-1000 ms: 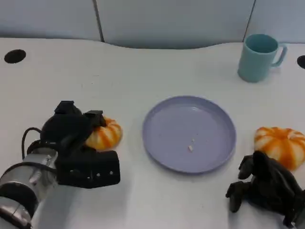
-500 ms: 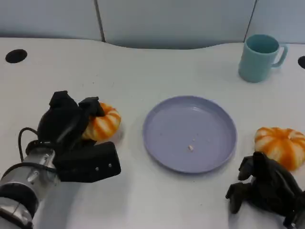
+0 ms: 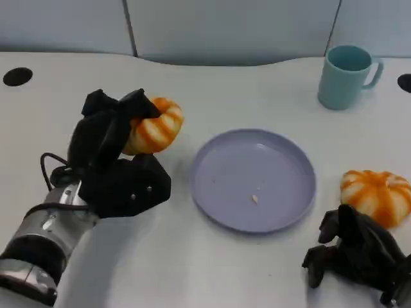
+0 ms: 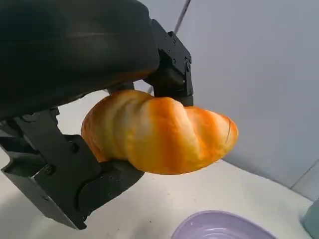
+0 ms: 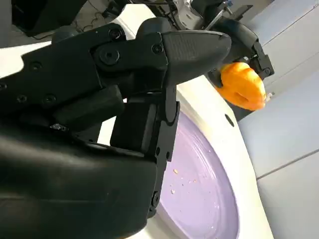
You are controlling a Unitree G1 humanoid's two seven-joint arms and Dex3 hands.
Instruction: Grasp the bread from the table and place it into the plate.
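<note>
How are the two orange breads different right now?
The bread in the left robot hand is lifted off the table, while the other bread lies on the table right of the purple plate. The held bread is gripped by black fingers; the other is untouched, next to the right robot hand. Both are orange with pale stripes.

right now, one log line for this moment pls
left hand: holds bread lifted off table | plate: only crumbs, no bread | second bread: on table beside right hand | right hand: fingers curled, holds nothing

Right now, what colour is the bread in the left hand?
Orange with pale cream stripes on the bread, clearest in the left wrist view.
</note>
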